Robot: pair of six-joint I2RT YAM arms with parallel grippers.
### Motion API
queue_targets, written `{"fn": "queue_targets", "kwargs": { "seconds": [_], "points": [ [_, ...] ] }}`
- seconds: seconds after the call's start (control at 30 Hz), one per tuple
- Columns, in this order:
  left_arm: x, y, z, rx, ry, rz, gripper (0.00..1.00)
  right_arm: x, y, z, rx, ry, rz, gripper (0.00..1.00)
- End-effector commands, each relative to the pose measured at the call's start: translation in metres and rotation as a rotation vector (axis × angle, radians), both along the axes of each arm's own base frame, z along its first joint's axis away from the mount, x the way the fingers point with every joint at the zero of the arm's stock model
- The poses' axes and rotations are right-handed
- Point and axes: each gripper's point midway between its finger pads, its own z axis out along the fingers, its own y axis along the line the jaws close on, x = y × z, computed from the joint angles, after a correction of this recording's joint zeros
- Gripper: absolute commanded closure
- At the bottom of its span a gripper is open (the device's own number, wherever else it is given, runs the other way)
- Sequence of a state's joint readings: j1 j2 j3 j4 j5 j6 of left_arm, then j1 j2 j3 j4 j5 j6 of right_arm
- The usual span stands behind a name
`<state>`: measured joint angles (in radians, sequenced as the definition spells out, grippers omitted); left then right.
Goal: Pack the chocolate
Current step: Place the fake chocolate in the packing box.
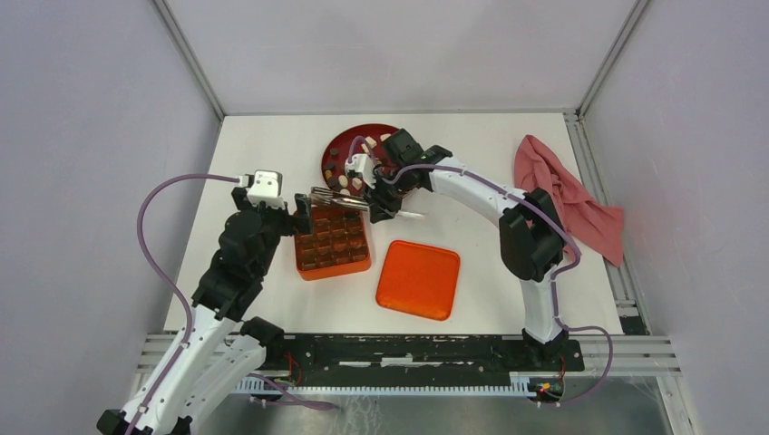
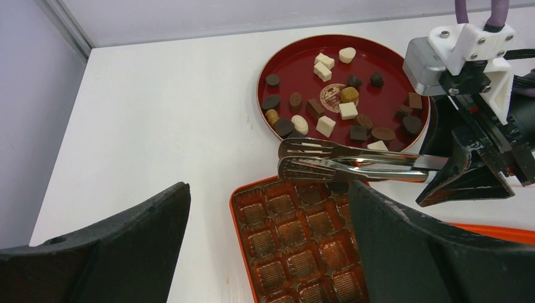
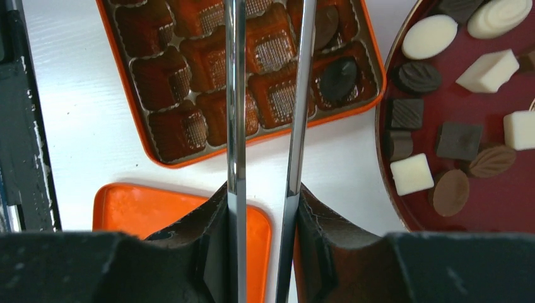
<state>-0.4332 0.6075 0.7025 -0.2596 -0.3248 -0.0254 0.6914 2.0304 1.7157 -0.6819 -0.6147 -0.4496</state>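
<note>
The right jaws clamp slim steel tongs (image 2: pixel 353 165) over the orange compartmented tin (image 2: pixel 235 211), at its far edge; the left jaws gape apart.

No word, number or brand can be read in any view. The nearest thing to a sign is a round pale emblem (image 2: pixel 329 95) printed at the middle of the red plate (image 2: pixel 293 63). The left wrist view shows it as a ring with some figure inside. It is too small to give any lettering, and a chocolate (image 2: pixel 349 95) covers part of it. In the right wrist view a dark piece (image 3: pixel 418 77) on the plate bears ribbed relief lines, which form a pattern and not letters.
</note>
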Motion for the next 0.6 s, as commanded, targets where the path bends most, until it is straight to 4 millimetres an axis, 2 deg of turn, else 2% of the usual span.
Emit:
{"fn": "queue_targets", "kwargs": {
  "seconds": [0.0,0.27,0.57],
  "points": [
    [0.002,0.005,0.017,-0.049,-0.047,0.036,0.0,0.011,0.021,0.011,0.008,-0.084,0.003,1.0],
    [0.002,0.006,0.017,-0.046,-0.047,0.04,0.0,0.015,0.035,-0.007,-0.059,-0.116,-0.001,1.0],
    [0.002,0.005,0.015,-0.041,-0.039,0.037,0.0,0.018,0.031,-0.024,-0.104,-0.118,-0.004,0.95]
  ]
}}
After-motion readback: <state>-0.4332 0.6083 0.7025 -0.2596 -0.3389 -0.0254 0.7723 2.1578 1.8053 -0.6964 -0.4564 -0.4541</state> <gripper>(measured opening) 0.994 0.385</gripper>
